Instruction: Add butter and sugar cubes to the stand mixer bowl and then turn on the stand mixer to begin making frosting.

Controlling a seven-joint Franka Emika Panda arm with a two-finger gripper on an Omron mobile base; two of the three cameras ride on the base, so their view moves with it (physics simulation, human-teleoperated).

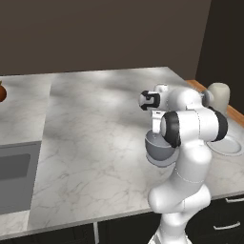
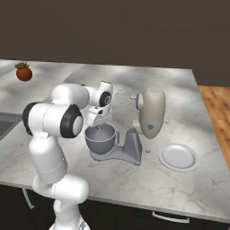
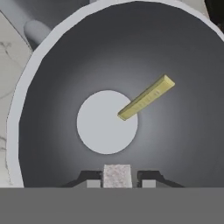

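Marble counter (image 2: 179,85) carried the stand mixer (image 2: 150,112) with head tilted back, whisk lifted clear; flat white plate (image 2: 179,157) sat to its right. Stand mixer bowl (image 2: 101,139) sat on the mixer base, arm reaching down over it from the near side. Gripper (image 3: 117,177) hung just above the bowl mouth, fingers (image 3: 89,181) parted a little with a pale sugar cube (image 3: 117,176) between them; couldn't tell whether they pinched it or had let go. Butter (image 3: 145,97) lay inside the bowl, leaning from the flat bottom up the sloped wall, below and slightly beyond the fingertips. Risks: cube sticking to one pad and riding out with the hand, or fingers clipping the rim on the way up.
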